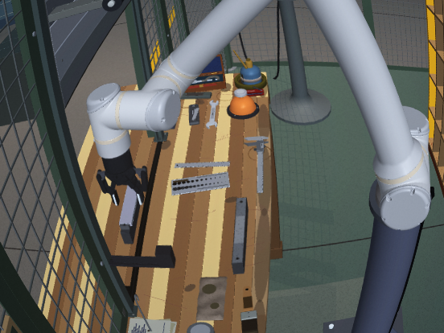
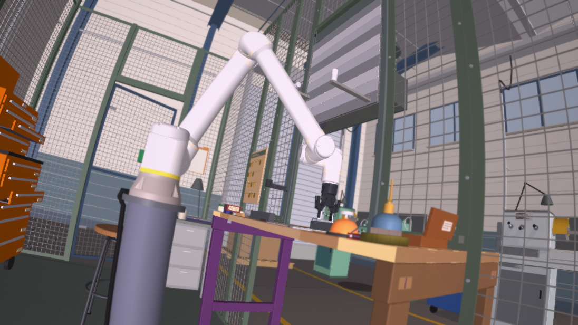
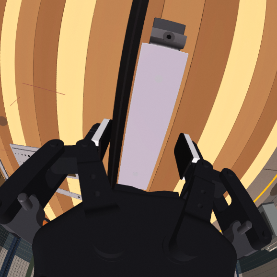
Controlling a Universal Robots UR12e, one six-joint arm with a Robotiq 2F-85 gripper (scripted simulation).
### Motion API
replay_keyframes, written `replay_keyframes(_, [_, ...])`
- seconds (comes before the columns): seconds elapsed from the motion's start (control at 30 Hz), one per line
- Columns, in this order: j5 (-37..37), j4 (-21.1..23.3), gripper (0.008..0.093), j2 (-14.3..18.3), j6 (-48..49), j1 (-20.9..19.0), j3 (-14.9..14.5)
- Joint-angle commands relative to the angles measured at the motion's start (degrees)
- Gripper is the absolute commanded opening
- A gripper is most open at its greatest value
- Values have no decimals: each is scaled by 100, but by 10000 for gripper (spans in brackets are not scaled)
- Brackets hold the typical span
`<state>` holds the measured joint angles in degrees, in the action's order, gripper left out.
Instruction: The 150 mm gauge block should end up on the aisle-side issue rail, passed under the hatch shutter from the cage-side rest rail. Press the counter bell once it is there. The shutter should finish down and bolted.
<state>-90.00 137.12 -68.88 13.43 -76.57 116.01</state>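
The pale grey 150 mm gauge block (image 1: 129, 210) (image 3: 152, 113) lies lengthwise on the dark aisle-side issue rail (image 1: 128, 231), just left of the black sill strip (image 1: 145, 209) that runs along the bench. My gripper (image 1: 126, 196) (image 3: 146, 146) (image 2: 326, 210) is open above the block and holds nothing. The grey cage-side rest rail (image 1: 240, 234) lies to the right with nothing on it. The orange counter bell (image 1: 242, 105) (image 2: 343, 226) sits at the far end of the bench, while the slatted hatch shutter (image 2: 347, 64) hangs raised well above the bench.
The striped wooden bench (image 1: 193, 209) also carries a drill index (image 1: 200, 183), a steel rule (image 1: 202, 164), a caliper (image 1: 260, 161), a spanner (image 1: 212, 114) and a blue oil can (image 1: 251, 74). A black bracket (image 1: 149, 257) sticks out across the sill. Mesh cage panels stand on the left.
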Motion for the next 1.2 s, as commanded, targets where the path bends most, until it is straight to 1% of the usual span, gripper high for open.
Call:
replay_keyframes(0.0, [0, -22, 680, -23, 0, 0, -12])
replay_keyframes(0.47, [0, -364, 680, -262, 0, 0, -113])
replay_keyframes(0.9, [0, -428, 680, -312, 2, 2, -124])
replay_keyframes(1.03, [0, -390, 680, -402, 23, 23, 5])
replay_keyframes(1.17, [0, -300, 680, -628, 78, 78, 322])
